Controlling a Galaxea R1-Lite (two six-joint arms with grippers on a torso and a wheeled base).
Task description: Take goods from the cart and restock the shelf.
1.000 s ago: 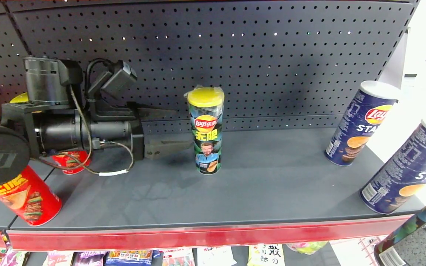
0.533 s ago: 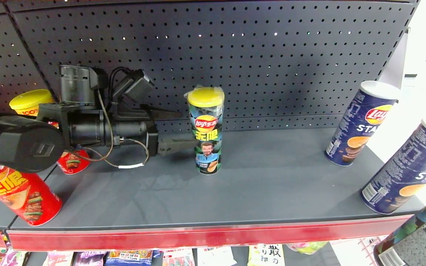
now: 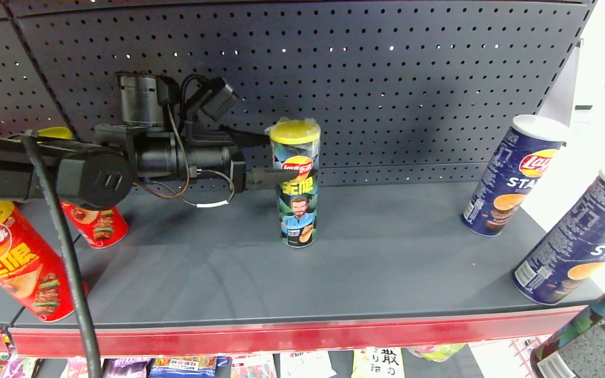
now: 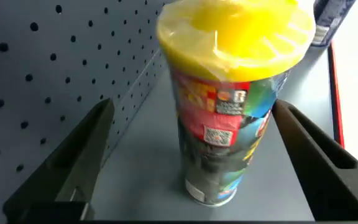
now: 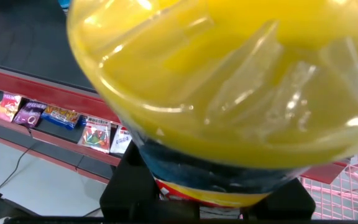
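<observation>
1. Fingers (image 4: 79, 162) of left gripper (image 4: 192, 106): black wedges, spread either side of the chip can (image 3: 295, 189), a slight gap showing on each side.
2. Chip can: upright printed cylinder with a yellow lid (image 4: 235, 28) under crinkled clear film, mid-shelf (image 3: 386, 262), near the pegboard (image 3: 386, 79).
3. Left arm lies level, in from the left along the pegboard.
4. Right gripper (image 5: 204, 193) clamps a second can (image 5: 229, 81) off the shelf's front right corner.
5. Flat grey deck open rightward to two blue cans (image 3: 512, 176); red cans (image 3: 13, 262) at left; red front lip (image 3: 281, 336).
</observation>
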